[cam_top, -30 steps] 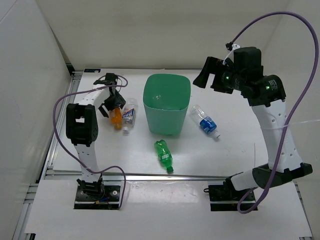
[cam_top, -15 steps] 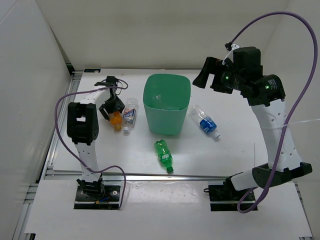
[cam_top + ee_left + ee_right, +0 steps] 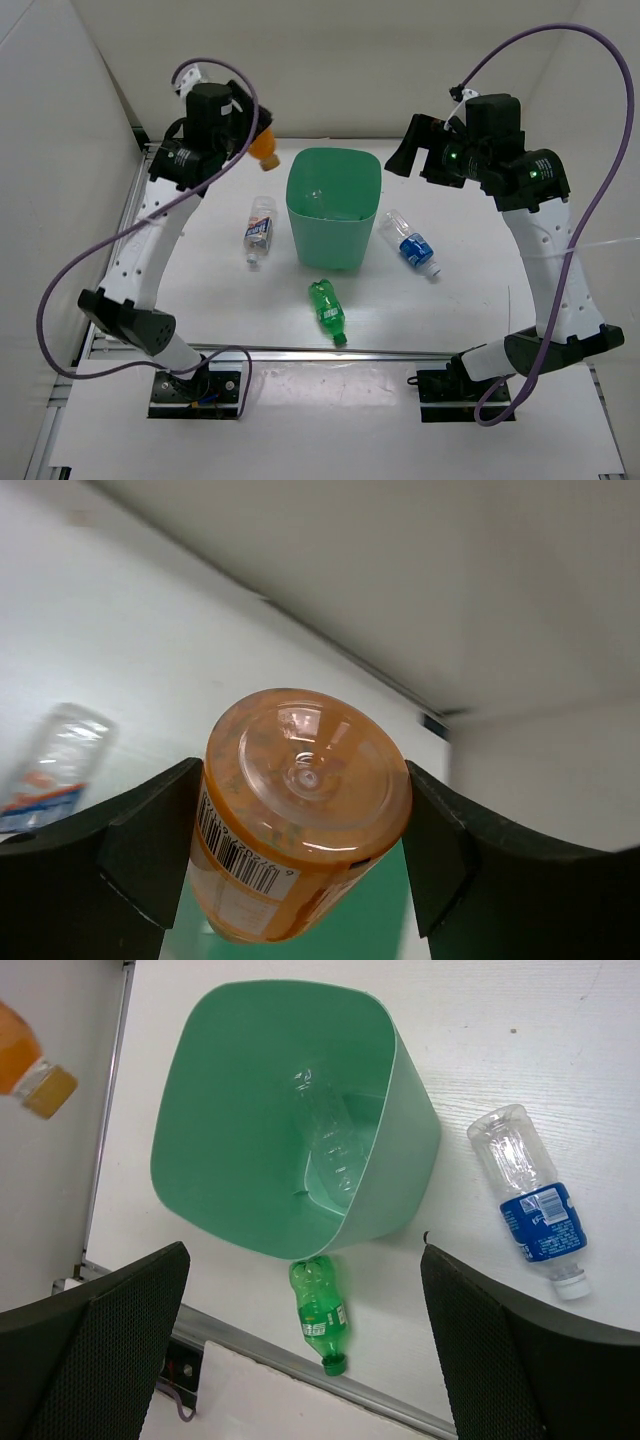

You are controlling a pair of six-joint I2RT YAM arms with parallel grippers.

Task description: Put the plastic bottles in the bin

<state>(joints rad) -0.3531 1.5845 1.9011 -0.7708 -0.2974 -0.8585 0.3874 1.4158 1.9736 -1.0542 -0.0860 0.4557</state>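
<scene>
My left gripper [image 3: 262, 143] is shut on the orange bottle [image 3: 264, 147] and holds it high, just left of the mint-green bin [image 3: 333, 206]; in the left wrist view the orange bottle [image 3: 300, 810] sits between the jaws with green below it. My right gripper [image 3: 408, 152] is open and empty, held high to the right of the bin. A plain clear crinkled bottle [image 3: 325, 1140] lies inside the bin [image 3: 200, 1140]. A clear blue-label bottle [image 3: 258, 229] lies left of the bin, another [image 3: 411, 243] lies right of it. The green bottle [image 3: 327, 310] lies in front.
A white wall stands at the back and on both sides. A metal rail [image 3: 300, 352] runs along the table's near edge. Purple cables loop off both arms.
My left gripper closed on the orange bottle on the table left of the bin, then lifted it up and toward the bin's rim. The right arm has not moved.
</scene>
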